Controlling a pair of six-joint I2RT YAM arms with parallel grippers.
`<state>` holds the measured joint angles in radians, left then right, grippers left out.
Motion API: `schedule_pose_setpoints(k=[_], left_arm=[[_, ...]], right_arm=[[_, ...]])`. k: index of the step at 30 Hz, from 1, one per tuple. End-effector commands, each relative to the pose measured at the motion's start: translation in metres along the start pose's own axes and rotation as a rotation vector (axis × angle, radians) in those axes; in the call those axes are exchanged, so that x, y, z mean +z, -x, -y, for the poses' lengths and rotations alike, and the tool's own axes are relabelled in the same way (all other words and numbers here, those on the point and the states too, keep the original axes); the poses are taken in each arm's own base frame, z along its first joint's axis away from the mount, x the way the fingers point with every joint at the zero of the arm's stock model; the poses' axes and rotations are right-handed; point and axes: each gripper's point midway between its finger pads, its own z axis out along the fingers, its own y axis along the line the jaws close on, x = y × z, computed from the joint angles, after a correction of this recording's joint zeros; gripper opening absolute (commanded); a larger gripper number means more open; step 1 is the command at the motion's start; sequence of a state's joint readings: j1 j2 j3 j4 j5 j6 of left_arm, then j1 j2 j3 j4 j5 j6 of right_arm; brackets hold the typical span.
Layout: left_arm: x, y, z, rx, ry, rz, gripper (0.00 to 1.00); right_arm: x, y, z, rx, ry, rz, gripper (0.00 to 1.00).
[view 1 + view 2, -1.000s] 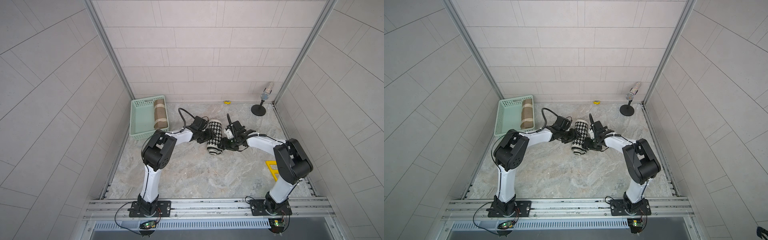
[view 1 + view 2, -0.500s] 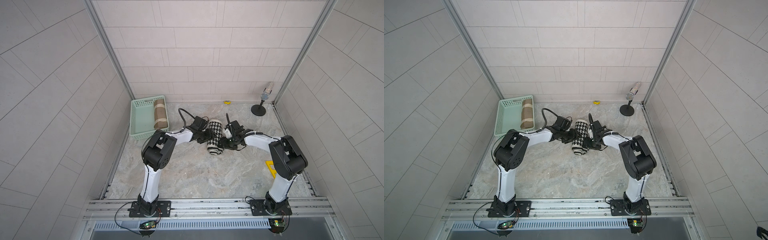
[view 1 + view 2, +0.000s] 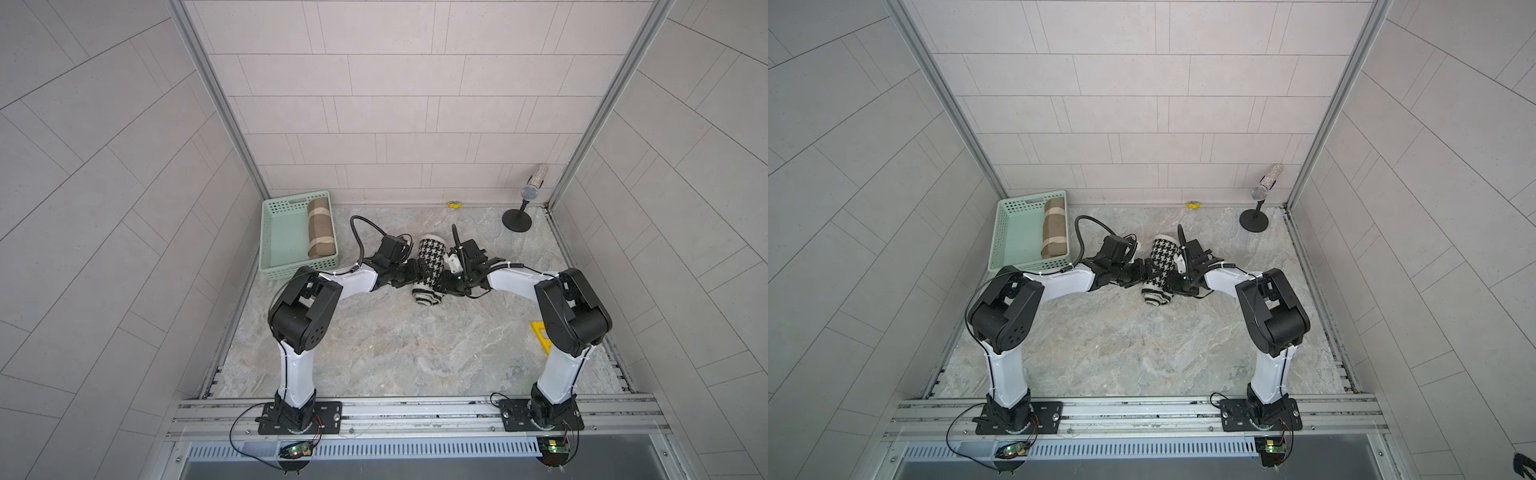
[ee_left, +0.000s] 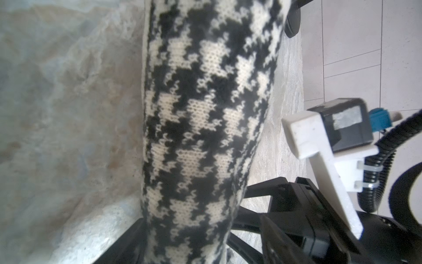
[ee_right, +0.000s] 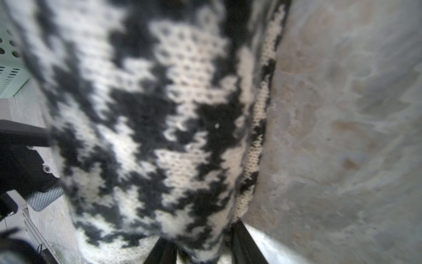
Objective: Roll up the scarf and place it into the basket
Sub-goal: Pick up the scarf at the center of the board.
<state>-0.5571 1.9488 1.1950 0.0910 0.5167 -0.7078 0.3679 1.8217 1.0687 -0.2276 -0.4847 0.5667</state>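
- Our left gripper (image 3: 417,272) reaches the scarf (image 3: 430,262) from its left. Its jaws stand wide, one on either side. We cannot tell whether they squeeze it or only flank it.
- Our right gripper (image 3: 444,284) meets the scarf from the right, closer to its near end. Its jaws sit narrow with knit bunched between them, so we read this as a pinch on the scarf.
- The scarf lies on the floor (image 3: 395,353) between both grippers. It is already a cylinder, with its long axis running far to near.
- It is a soft, thick black-and-cream houndstooth knit, and layers show loosely at the near end.
- The basket (image 3: 266,237) sits left and far of the scarf, well apart, so the left arm is nearer. Its long side also runs far to near, and we judge the carry needs little turning.
- The basket is rigid mint plastic with perforated walls. A brown roll (image 3: 321,228) lies along its right wall, leaving the left part free.
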Motion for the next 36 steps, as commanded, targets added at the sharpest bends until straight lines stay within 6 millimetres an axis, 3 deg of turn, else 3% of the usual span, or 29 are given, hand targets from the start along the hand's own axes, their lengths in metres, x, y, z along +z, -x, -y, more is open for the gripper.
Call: schedule_pose_setpoints(k=[1,12,16,17,19,21,23,26,33,36], left_arm=[[0.016,0.013,0.000,0.080,-0.001,0.007,0.82],[0.056,-0.003,-0.027,0.048,0.027,-0.099,0.83],[0.070,-0.019,-0.033,0.037,0.052,-0.148,0.71],[0.074,-0.023,-0.034,0.030,0.057,-0.157,0.64],[0.080,-0.028,-0.039,0.008,0.064,-0.165,0.40],[0.083,-0.028,-0.040,-0.012,0.058,-0.150,0.03],[0.081,-0.022,-0.034,-0.018,0.042,-0.121,0.00],[0.063,-0.001,-0.019,0.029,0.043,-0.044,0.00],[-0.017,0.063,0.017,0.143,0.019,0.102,0.00],[-0.050,0.081,0.026,0.182,0.020,0.120,0.00]], right_arm=[[0.006,-0.015,0.016,0.033,-0.046,-0.042,0.40],[0.014,-0.016,0.016,0.028,-0.047,-0.067,0.39],[0.018,-0.016,0.018,0.032,-0.049,-0.074,0.39],[0.018,-0.017,0.018,0.033,-0.050,-0.074,0.39],[0.015,-0.017,0.017,0.030,-0.044,-0.072,0.39],[0.009,-0.017,0.015,0.026,-0.041,-0.065,0.39],[0.000,-0.017,0.012,0.013,-0.039,-0.059,0.40],[-0.022,-0.015,0.005,-0.009,-0.029,-0.030,0.42],[-0.101,-0.007,-0.013,-0.087,-0.037,0.127,0.62],[-0.133,-0.002,-0.014,-0.118,-0.059,0.209,0.65]])
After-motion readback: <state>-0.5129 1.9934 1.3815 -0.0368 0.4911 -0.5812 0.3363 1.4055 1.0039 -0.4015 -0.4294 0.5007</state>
